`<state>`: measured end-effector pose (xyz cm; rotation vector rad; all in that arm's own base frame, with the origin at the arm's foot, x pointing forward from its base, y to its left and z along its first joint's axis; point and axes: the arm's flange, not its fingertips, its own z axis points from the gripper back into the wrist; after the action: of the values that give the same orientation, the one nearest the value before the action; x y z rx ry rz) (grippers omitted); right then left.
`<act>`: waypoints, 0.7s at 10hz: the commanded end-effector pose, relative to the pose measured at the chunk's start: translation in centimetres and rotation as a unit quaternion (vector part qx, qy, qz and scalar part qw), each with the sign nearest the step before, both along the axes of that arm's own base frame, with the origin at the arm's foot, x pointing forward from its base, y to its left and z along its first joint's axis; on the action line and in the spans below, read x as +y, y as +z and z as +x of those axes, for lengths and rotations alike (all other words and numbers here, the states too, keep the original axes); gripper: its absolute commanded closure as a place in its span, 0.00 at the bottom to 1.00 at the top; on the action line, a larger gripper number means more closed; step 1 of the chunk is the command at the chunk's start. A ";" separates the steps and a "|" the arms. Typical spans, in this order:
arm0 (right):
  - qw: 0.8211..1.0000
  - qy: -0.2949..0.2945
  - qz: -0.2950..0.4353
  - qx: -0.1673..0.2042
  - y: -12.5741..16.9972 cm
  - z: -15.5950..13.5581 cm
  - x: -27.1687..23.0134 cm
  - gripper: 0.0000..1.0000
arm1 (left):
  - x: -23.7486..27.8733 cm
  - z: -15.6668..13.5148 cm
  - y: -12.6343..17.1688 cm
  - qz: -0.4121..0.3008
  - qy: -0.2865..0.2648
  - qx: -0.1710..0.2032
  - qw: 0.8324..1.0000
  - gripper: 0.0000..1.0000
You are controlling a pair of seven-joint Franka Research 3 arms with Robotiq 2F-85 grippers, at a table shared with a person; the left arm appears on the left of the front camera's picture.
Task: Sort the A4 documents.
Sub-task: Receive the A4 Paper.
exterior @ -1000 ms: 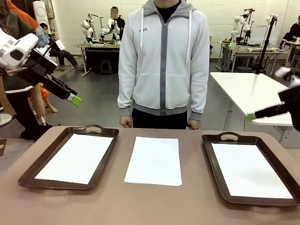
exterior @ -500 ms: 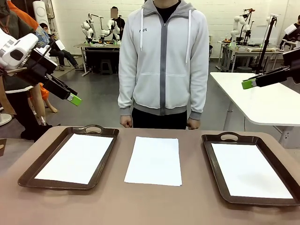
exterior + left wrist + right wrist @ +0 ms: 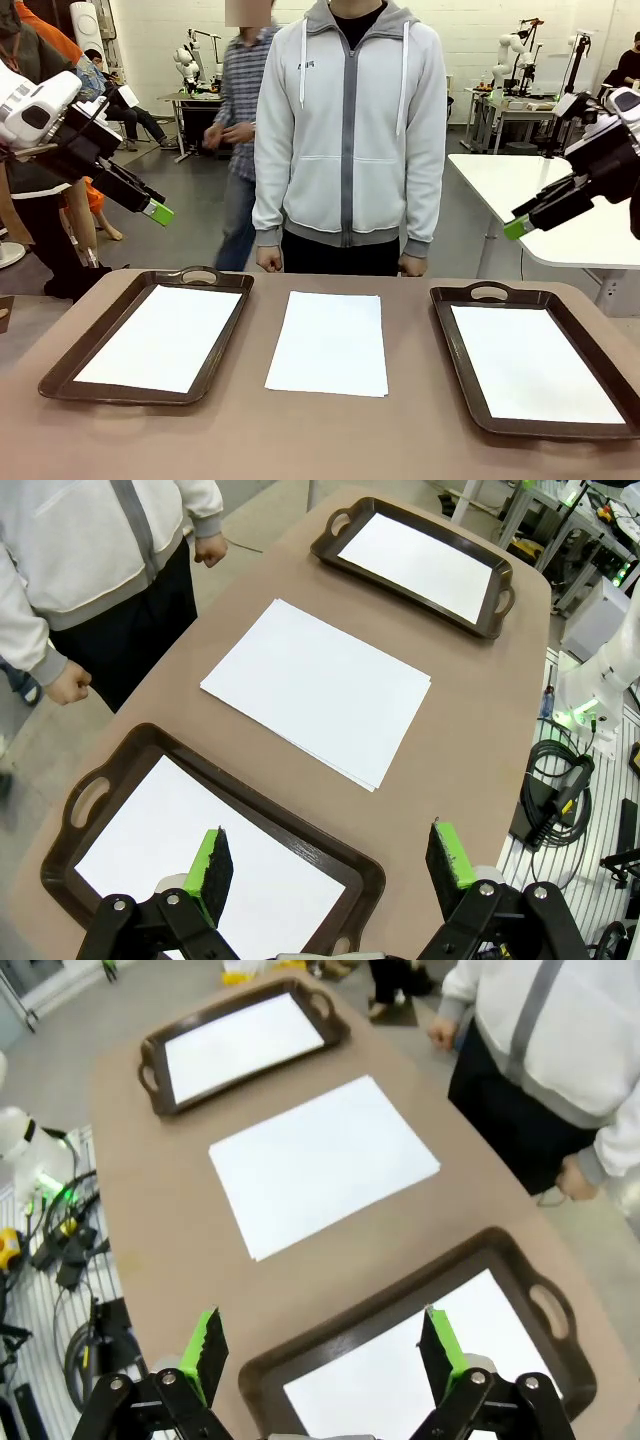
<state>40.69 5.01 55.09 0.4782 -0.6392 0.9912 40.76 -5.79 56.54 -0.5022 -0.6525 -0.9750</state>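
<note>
Hard to tell: number of sheets in the middle pile (image 3: 329, 342); a second edge peeked out at one corner in the left wrist view; beyond that, no telling
Cut off: near outer corner of the right tray (image 3: 441, 322) lost at the picture's edge in the front view; left arm (image 3: 40, 112) and right arm (image 3: 612, 150) cropped at the sides; left gripper (image 3: 157, 211) and right gripper (image 3: 518, 228) seen side-on from the front, one green pad apiece
Left gripper: fingers spread wide, nothing between them; hung in the air, pointed down at the left tray (image 3: 360, 868)
Right gripper: spread wide too, empty; hung in the air, pointed down at the right tray
Papers: one white sheet (image 3: 165, 336) lay flat in the left tray; another sheet (image 3: 532, 362) lay flat in the right tray; middle pile lay bare on the table (image 3: 300, 435), between the trays, touching neither
Table: brown, smooth, rounded at the corners
Room: workshop hall, pale wall, grey floor; white side table (image 3: 545, 195) off to the right
Around: person in a grey hoodie (image 3: 346, 130) stood at the far edge, fists (image 3: 268, 260) just above the rim, opposite the middle pile; black cables (image 3: 548, 798) lay on the pale ribbed metal base beside the table
In the way: grey hoodie hid part of a second person in a checked shirt (image 3: 236, 120) behind
</note>
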 end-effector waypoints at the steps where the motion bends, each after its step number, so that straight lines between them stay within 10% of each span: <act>1: 0.999 -0.005 -0.033 0.004 0.2 -0.4 -0.2 0.00 | 0.1 -0.1 -0.1 -0.001 -0.008 -0.006 1.000 0.00; 7: 1.000 0.002 -0.029 0.001 0.0 -0.1 -0.3 0.00 | 0.1 -0.1 -0.1 -0.001 -0.008 -0.006 1.000 0.00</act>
<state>40.57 4.51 55.01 0.4345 -0.6076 1.0070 40.76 -5.79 56.54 -0.5022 -0.6525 -0.9750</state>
